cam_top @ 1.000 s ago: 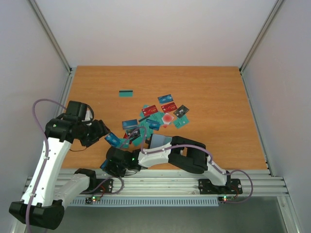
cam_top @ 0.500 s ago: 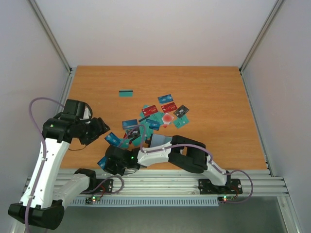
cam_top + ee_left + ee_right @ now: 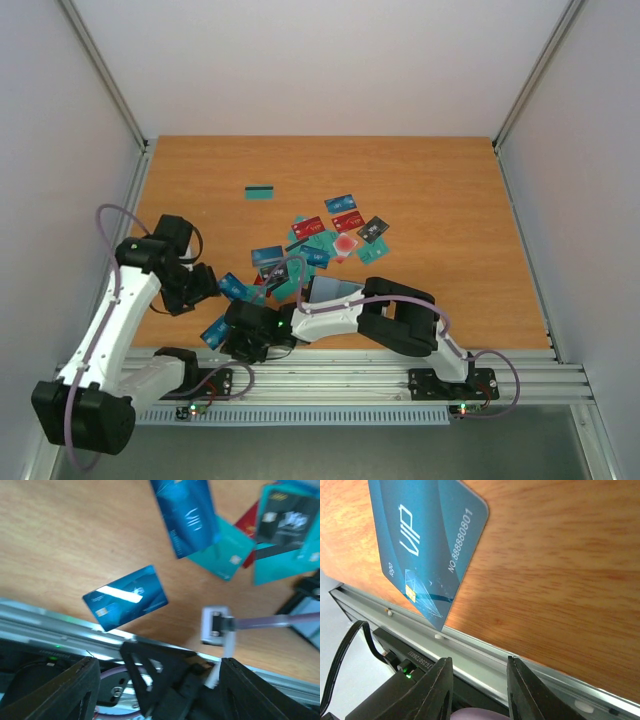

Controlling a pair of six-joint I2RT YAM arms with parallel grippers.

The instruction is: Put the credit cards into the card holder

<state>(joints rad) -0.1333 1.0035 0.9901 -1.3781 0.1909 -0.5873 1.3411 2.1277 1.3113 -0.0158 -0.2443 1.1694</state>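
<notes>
cards (image 3: 320, 240): report position. (a)

most lie loose in a cluster at mid table (image 3: 450, 200), overlapping in places: teal, blue, red and dark grey. one teal card (image 3: 260, 191) lies alone, well apart on the far side of the cluster. (b)

any card near the arms? (a)

yes. a blue vip card (image 3: 420, 540) lies flat at the near edge, face up, with its chip and number legible. one corner reaches out over the metal rail (image 3: 580, 695). it lies apart from the cluster, to the left. (b)

right gripper (image 3: 478, 672): state. (a)

fingers parted by a narrow gap, nothing between them. it sits low at the near edge, just beside the vip card. in the wrist view the card is clear of both fingers. (b)

left gripper (image 3: 159, 675): state. (a)

fingers spread wide, nothing between them. it hangs over the left part of the table. its wrist view takes in the vip card, a second blue card (image 3: 187, 515), and teal, red and dark grey cards partly stacked beyond. (b)

holder (image 3: 332, 290): position. (a)

it appears as a grey-blue panel with a dark edge, just behind the right forearm, on the near side of the cluster. it is too small to tell whether it lies unfolded. (b)
</notes>
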